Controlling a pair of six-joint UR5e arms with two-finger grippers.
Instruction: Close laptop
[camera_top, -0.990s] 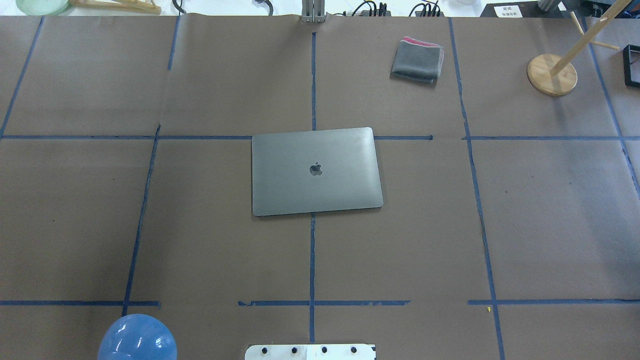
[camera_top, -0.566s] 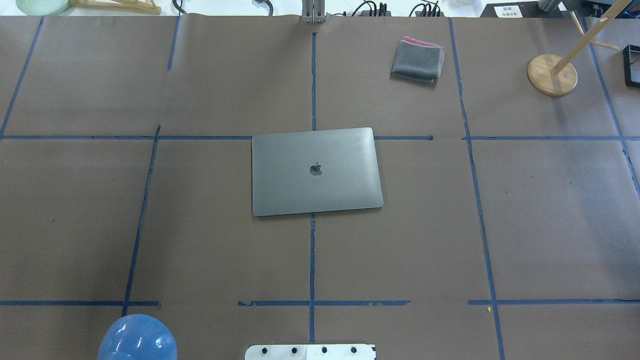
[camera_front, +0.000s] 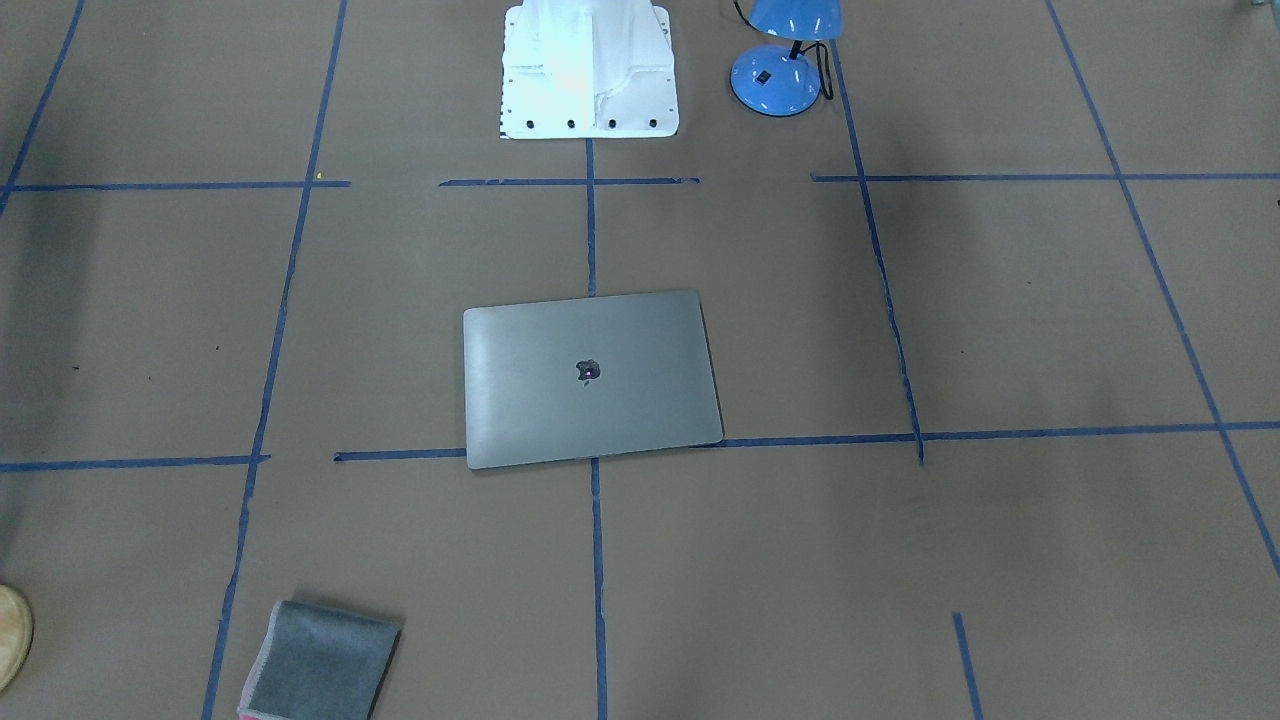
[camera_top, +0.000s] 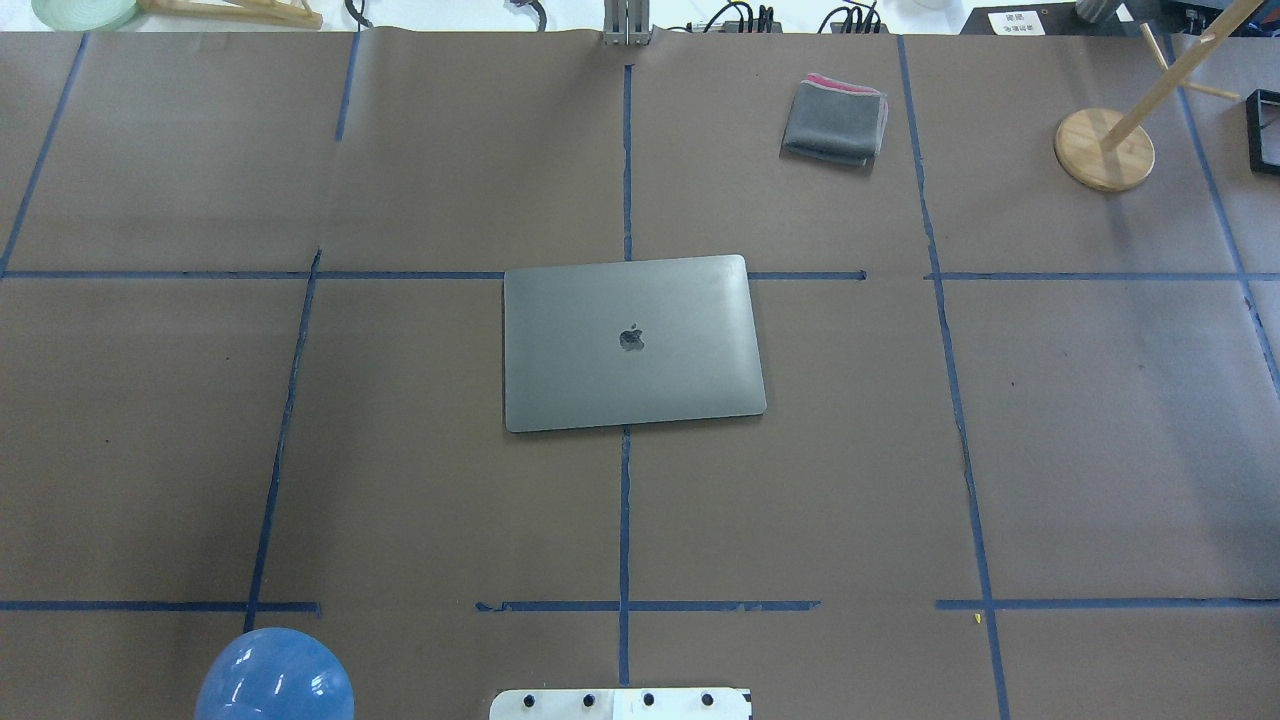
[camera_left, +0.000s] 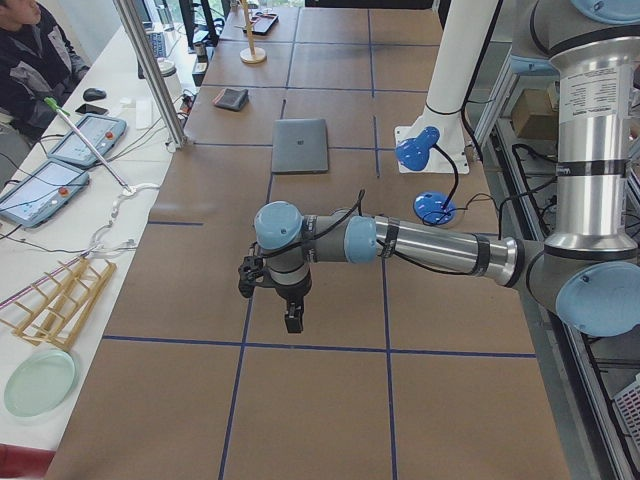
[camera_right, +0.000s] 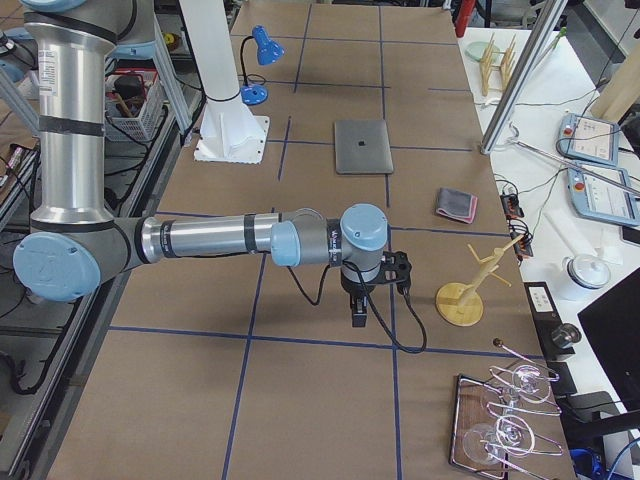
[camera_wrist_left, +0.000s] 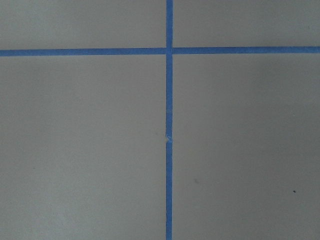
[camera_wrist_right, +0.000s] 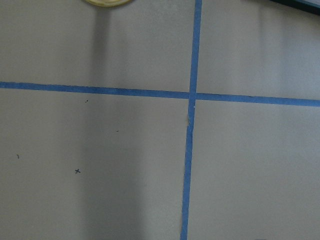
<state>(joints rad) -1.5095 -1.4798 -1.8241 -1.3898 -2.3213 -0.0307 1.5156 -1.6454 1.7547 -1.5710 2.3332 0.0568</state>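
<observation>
1. You find the laptop lying flat on the brown table with its lid down and the dark logo facing up. No keys, trackpad or screen show in any view.
2. Judged from that, the closing step looks done. The lid appears to sit flush on the body all round, though no view looks along its edge closely enough to rule out a thin gap.
3. The left gripper hangs over bare table, well apart from the laptop, towards the table end on the robot's left. It points straight down and nothing is seen in it. It shows only in a side view, so you cannot tell how far apart its jaws stand.
4. The right gripper hangs the same way, well apart from the laptop on the opposite side and near the wooden stand. Nothing is seen in it either, and again you cannot tell its jaw opening.
5. The folded grey cloth lies beyond the laptop and towards the robot's right, apart from it. The blue lamp stands on the robot's side of the laptop, to its left.
6. The next move likely calls for no further contact: confirm that the lid is seated, then end the run. If a gap shows, a light downward press near the lid's free edge should be enough, and should be gentle because the metal lid marks easily.
</observation>
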